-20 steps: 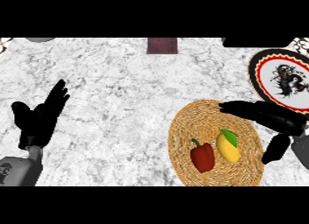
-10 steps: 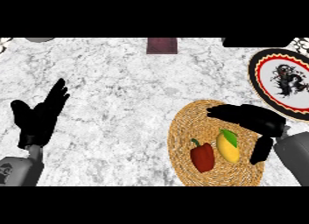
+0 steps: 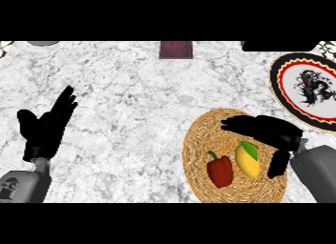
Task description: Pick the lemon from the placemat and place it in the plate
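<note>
Head view looks steeply down on a marbled grey counter (image 3: 142,95), and the right hand (image 3: 269,131) sits over the upper right part of the round woven placemat (image 3: 198,143). Its fingers (image 3: 233,125) stretch leftward across the mat, the thumb (image 3: 277,164) hangs down beside the fruit, and nothing is held; the hand is spread and empty. The lemon (image 3: 248,158) lies on the placemat just below that palm, yellow with a green tip, between the thumb and the red bell pepper (image 3: 220,169) at its left. Lemon and pepper lie close together, nearly touching. Up at the right edge is the plate (image 3: 291,71), white in the middle with a dark figure and a black, red-trimmed rim, nothing on it. Over at the left, the left hand (image 3: 44,128) rests with fingers straight and pointing up, well apart from everything else.
</note>
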`<state>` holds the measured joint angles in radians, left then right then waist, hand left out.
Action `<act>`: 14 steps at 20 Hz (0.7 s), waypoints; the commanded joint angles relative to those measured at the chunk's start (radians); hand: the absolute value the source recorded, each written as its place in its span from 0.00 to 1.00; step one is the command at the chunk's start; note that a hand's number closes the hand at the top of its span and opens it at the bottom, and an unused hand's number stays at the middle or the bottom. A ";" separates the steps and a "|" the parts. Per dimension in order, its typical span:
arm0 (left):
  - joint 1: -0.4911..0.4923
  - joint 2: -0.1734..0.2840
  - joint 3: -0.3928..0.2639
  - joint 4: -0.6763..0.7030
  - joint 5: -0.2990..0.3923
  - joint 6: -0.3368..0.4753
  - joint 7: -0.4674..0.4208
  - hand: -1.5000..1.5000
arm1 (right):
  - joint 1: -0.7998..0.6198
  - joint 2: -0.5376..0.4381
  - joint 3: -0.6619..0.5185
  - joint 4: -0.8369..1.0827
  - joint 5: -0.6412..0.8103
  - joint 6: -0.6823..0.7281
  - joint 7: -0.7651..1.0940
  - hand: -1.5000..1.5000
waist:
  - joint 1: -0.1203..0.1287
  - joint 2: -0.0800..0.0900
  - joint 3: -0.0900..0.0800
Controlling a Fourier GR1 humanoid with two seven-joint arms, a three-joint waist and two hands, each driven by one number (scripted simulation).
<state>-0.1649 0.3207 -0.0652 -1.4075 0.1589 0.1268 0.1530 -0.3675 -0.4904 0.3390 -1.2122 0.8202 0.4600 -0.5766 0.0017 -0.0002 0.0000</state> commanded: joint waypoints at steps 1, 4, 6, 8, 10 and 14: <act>-0.030 0.024 0.067 0.017 0.021 -0.059 0.025 0.50 | 0.004 0.014 -0.001 -0.021 0.062 0.027 0.002 0.00 | 0.000 0.000 0.000; -0.030 -0.012 0.040 -0.001 -0.013 -0.030 0.034 0.50 | 0.045 0.057 0.068 -0.023 0.130 -0.017 -0.006 1.00 | -0.001 0.000 0.000; -0.024 -0.022 0.050 0.063 -0.017 -0.052 -0.057 0.50 | -0.023 -0.007 0.050 0.041 0.111 0.033 -0.142 1.00 | 0.002 0.002 0.000; -0.026 -0.021 0.049 0.010 -0.032 -0.032 0.024 0.50 | -0.011 0.051 0.074 0.045 0.152 -0.017 -0.122 1.00 | 0.003 0.001 0.000; 0.027 -0.007 0.063 -0.025 -0.027 -0.065 0.008 0.50 | 0.054 0.033 0.062 -0.056 0.135 0.026 -0.105 1.00 | -0.001 -0.001 0.000; 0.057 -0.021 0.058 -0.112 -0.027 -0.050 0.062 0.50 | 0.060 0.062 0.028 0.014 0.120 -0.034 -0.133 1.00 | 0.005 -0.001 0.001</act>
<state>-0.1385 0.2939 -0.0113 -1.4245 0.1288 0.0778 0.1517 -0.3334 -0.4593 0.3777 -1.2416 0.9429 0.4314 -0.6671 0.0036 -0.0064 -0.0070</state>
